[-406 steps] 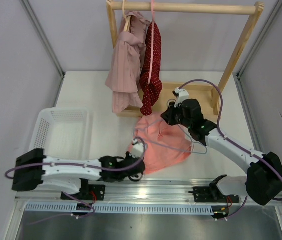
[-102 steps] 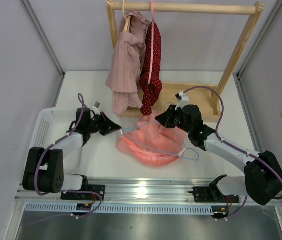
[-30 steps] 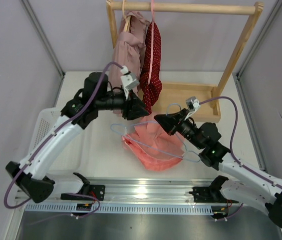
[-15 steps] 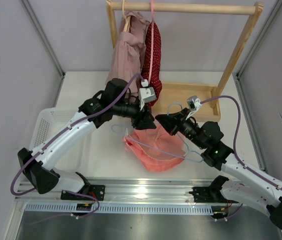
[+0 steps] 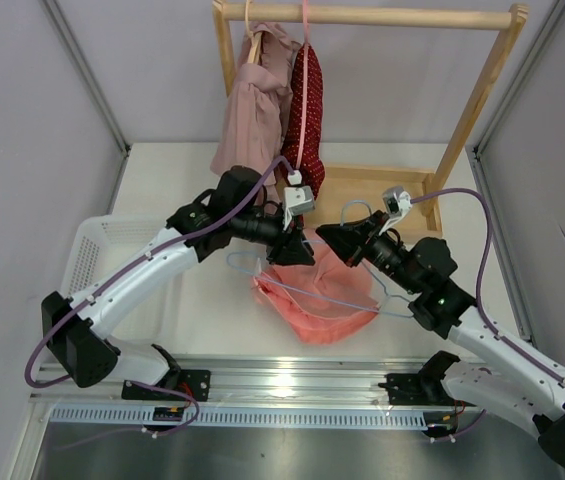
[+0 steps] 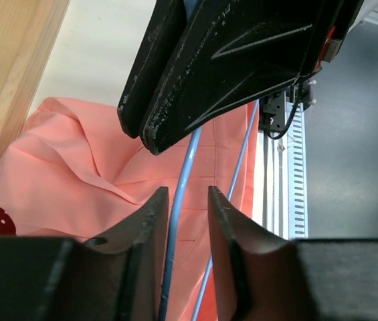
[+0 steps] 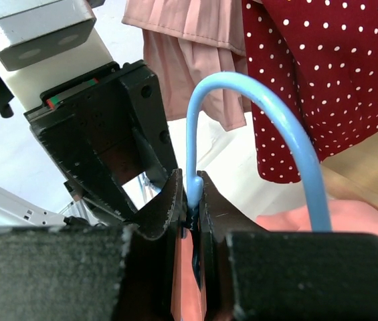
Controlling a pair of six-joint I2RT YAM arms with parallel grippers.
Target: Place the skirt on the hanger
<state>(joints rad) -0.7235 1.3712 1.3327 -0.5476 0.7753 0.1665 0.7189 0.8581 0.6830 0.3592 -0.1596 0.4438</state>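
Salmon skirt (image 5: pixel 307 318): bunched on the counter (image 5: pixel 192 180) at dead centre, with the rack (image 5: pixel 382 16) at its 12 o'clock and the basket (image 5: pixel 82 262) well apart at 9 o'clock.
Hanger (image 6: pixel 177 227): thin blue wire. The frame slants across the skirt from 10 to 4 o'clock, and the hook curls up toward 12. Whether any cloth is threaded on it, can't tell.
Right tool (image 7: pixel 190 180): reaches in from 4 o'clock, clamped tight on the hanger's neck just below the hook.
Left tool (image 6: pixel 187 194): in from 9 o'clock, nose to nose with the right tool. Its fingers (image 6: pixel 225 261) are parted, and one blue wire sits in the gap, not pinched.
Behind: a dotted garment (image 7: pixel 322 60) and a plain pink garment (image 7: pixel 189 33) hang on the rack at 12 o'clock, the dotted one right behind the hook.
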